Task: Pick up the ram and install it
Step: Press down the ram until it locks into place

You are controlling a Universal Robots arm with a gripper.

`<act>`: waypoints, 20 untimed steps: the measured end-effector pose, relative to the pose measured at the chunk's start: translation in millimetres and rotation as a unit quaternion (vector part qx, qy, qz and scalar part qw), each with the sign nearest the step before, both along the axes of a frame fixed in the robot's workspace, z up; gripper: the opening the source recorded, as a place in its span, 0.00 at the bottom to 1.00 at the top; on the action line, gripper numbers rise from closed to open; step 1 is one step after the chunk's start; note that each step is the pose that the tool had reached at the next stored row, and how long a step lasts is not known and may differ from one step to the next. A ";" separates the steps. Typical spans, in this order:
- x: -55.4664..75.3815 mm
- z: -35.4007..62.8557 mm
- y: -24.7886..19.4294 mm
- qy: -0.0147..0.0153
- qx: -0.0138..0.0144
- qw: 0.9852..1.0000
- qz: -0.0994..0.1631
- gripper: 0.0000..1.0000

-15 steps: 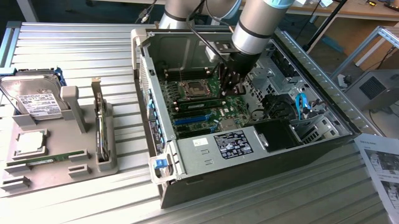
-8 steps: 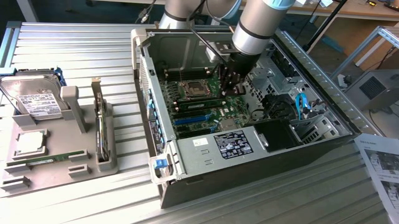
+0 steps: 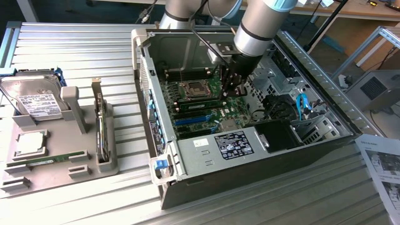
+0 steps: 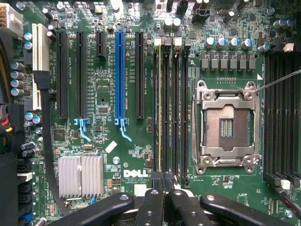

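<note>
Ram point(image 4: 159, 108): stands in a memory slot, directly ahead of the pincer's tips.
Pincer point(image 4: 163, 184): fingers shut together, nothing held, tips right at the ram's near end.
Processor socket point(image 4: 227, 127): beside the slots.
Computer case point(image 3: 206, 171): pincer reaches inside.

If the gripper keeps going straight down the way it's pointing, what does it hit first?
Most likely the ram seated in its slot beside the empty processor socket: the shut gripper sits right over that stick's end. Whether they touch already is unclear.
</note>
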State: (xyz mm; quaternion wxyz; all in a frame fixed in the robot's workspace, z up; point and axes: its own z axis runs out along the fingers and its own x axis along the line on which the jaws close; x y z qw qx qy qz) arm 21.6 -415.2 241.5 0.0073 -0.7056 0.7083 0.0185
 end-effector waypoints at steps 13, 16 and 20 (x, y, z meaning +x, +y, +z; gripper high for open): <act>0.0 -4.7 0.0 0.000 0.000 1.000 0.000 0.11; 0.1 -5.7 0.0 0.000 0.000 1.000 0.000 0.11; 0.0 -6.8 0.0 0.000 0.000 1.000 0.000 0.11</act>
